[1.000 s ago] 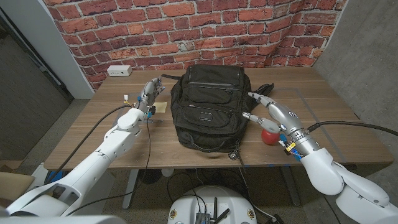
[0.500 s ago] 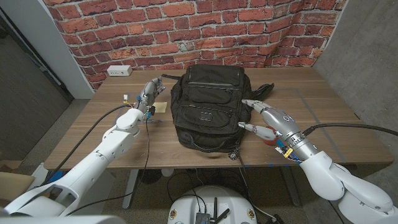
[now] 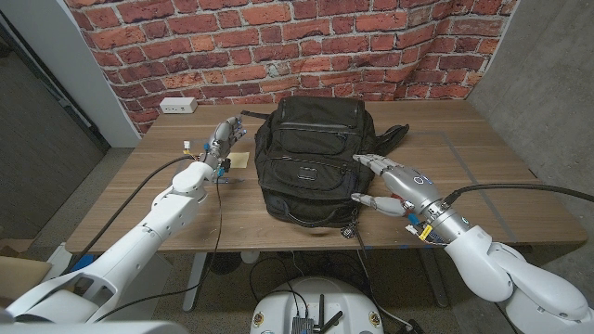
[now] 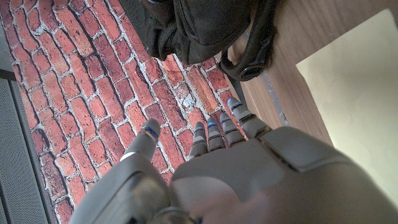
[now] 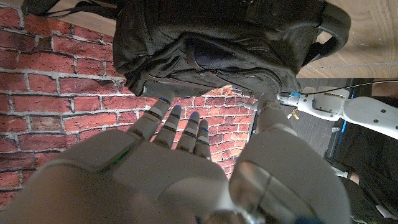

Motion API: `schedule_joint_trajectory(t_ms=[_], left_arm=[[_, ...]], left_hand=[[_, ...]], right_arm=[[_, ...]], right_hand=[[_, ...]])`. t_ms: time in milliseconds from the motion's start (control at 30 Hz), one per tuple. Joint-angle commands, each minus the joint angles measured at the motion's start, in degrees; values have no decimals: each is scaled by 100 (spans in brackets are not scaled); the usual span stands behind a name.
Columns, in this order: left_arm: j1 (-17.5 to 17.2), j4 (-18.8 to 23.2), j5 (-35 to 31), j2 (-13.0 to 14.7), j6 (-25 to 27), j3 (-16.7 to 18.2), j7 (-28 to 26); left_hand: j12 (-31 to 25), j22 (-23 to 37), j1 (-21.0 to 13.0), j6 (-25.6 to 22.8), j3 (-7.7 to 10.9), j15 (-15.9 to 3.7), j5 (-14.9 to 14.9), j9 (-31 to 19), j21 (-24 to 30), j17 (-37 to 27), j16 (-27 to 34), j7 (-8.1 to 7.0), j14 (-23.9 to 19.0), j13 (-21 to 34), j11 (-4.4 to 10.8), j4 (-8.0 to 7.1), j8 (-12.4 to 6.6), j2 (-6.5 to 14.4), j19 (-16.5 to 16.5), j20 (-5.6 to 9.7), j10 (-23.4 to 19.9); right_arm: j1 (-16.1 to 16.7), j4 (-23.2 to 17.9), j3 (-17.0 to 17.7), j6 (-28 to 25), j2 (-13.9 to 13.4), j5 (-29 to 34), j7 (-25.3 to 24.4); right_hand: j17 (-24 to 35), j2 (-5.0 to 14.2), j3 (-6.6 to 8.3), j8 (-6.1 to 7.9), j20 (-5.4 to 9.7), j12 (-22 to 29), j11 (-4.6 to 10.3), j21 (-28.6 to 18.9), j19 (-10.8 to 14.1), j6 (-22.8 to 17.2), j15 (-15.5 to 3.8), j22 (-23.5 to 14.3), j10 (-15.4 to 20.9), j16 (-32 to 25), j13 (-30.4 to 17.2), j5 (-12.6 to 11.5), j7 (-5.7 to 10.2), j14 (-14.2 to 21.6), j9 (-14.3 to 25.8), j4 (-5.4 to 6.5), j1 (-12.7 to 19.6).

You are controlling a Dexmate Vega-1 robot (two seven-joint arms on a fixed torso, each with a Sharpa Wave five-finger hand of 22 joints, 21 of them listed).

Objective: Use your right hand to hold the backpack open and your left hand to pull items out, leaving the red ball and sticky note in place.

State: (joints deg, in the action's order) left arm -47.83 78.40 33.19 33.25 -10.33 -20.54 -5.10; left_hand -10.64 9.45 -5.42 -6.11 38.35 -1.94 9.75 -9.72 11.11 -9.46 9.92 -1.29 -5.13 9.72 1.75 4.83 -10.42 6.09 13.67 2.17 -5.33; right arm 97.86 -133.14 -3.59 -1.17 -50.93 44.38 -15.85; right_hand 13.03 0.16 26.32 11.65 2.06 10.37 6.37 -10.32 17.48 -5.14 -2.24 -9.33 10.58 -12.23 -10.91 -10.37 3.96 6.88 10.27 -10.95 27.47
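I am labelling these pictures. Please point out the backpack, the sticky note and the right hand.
backpack (image 3: 311,148): head view, middle of its front panel.
sticky note (image 3: 238,160): head view, its visible yellow face.
right hand (image 3: 397,182): head view, back of the hand.

Wooden table (image 3: 483,176) in front of me, brick wall behind. Black backpack (image 3: 311,158) lies at the middle of it, straps trailing off its far right side. Yellow sticky note (image 3: 239,160) lies flat on the wood just left of the backpack, close under my left hand. White power strip (image 3: 176,106) sits at the far left corner, well apart from both. Can't tell what's inside the backpack.
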Motion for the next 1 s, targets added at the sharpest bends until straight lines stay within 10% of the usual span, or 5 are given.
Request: schedule_joint_trajectory(t_ms=[33, 1000], left_arm=[[40, -56, 47, 59, 77, 3, 85], [60, -62, 59, 46, 200, -50, 76]], left_hand=[[-36, 32, 30, -63, 42, -16, 21, -34, 11, -18, 31, 14, -68, 19, -3, 12, -12, 254, 52, 244, -66], [-31, 33, 43, -67, 79, -21, 20, -36, 24, -16, 37, 6, -137, 20, 17, 21, -7, 256, 121, 233, -88]], right_arm=[[-7, -225, -161, -395, -191, 583, 434], [-547, -172, -1500, -1701, -135, 2475, 518]], right_hand=[[-16, -23, 88, -3, -3, -3, 10, -1, -52, 37, -439, -20, -29, 12, 7, -51, 10, -1, 16, 0, 185], [-135, -348, 170, 195, 65, 122, 27, -87, 239, -399, -508, -19, 497, -129, -6, -21, 66, 527, 26, 10, 1115]])
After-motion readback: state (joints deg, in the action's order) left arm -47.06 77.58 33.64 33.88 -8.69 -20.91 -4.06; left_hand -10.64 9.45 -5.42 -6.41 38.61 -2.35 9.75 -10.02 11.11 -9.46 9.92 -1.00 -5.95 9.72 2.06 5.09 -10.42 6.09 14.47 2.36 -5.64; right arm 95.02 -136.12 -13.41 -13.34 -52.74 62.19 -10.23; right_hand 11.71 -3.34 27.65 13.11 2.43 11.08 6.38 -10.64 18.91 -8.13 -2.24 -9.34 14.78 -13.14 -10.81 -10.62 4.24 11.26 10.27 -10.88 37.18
